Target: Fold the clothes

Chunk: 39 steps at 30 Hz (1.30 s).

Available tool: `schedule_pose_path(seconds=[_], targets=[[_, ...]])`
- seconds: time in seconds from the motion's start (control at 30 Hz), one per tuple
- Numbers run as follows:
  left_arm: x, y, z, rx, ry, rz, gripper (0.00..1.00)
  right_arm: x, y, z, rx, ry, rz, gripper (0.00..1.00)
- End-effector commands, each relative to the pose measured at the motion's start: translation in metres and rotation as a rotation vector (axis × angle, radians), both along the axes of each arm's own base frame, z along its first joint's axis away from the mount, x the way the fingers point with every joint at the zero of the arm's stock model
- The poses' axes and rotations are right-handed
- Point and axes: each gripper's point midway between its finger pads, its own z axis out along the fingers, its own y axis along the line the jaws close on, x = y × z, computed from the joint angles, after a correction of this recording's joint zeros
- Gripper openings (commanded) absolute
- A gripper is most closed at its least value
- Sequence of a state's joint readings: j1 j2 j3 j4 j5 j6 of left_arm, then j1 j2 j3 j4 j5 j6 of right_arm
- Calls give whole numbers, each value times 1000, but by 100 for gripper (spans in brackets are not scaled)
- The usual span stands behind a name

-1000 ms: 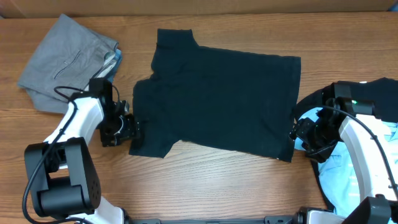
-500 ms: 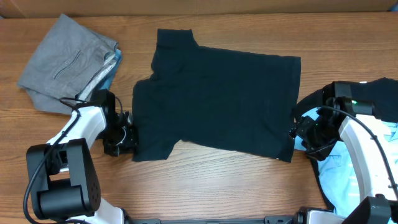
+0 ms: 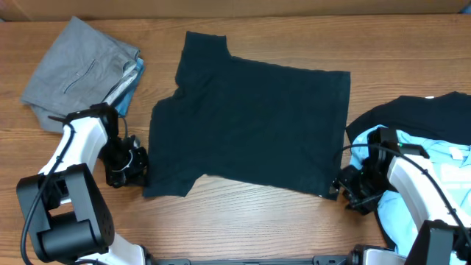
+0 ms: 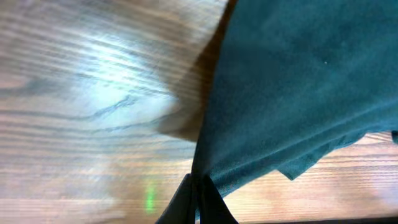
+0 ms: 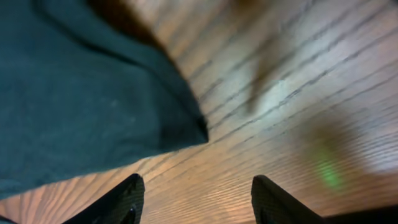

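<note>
A dark teal T-shirt (image 3: 250, 125) lies spread flat across the middle of the wooden table (image 3: 243, 221). My left gripper (image 3: 137, 166) is at the shirt's front-left sleeve. In the left wrist view the left gripper (image 4: 196, 200) is shut, pinching the shirt's edge (image 4: 298, 81), with the cloth rising from the jaws. My right gripper (image 3: 343, 188) sits just off the shirt's front-right corner. In the right wrist view the right gripper (image 5: 196, 200) is open over bare wood, and the shirt corner (image 5: 93, 93) lies just ahead of it, not between the fingers.
A folded grey garment (image 3: 77, 70) lies at the back left with a light blue piece (image 3: 132, 73) under it. At the right edge is a pile with a dark garment (image 3: 434, 114) and a light blue one (image 3: 412, 213).
My left gripper closed on the sleeve edge and pulled left and toward the front, dragging the shirt slightly left. My right gripper moved toward the front to the shirt's corner, its jaws narrowing a little.
</note>
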<state>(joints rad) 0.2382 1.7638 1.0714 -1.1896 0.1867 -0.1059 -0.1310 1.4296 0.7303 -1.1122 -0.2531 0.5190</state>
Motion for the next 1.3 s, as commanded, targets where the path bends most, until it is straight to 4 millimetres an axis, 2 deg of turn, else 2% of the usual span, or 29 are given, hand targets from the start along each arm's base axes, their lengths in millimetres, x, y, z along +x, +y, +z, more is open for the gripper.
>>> schedule_pose_path(seconds=[0.0,0.1,0.23,0.4,0.63,0.83,0.9,1.1,1.27], targets=[[2,8,2,17,4,21,4,-12,13,-9,71,21,-54,59],[3,7,1,10,-5,16,4,-14,24,-19,135,-7,-55,59],[5,8,1,11,-12,14,4,-12,24,-27,132,-34,-52,56],[10,9,7,21,-54,15,4,13,18,-31,101,-141,-46,48],[19,12,28,49,-159,15,4,6,8,-34,35,-101,-66,45],[25,13,44,71,-243,16,4,4,7,-35,31,-91,-74,16],[24,13,44,71,-240,15,4,0,9,-33,44,-73,-77,4],[20,13,44,67,-220,24,4,-10,10,-15,46,3,-60,4],[12,15,48,68,-194,68,4,-14,16,8,83,6,-40,4]])
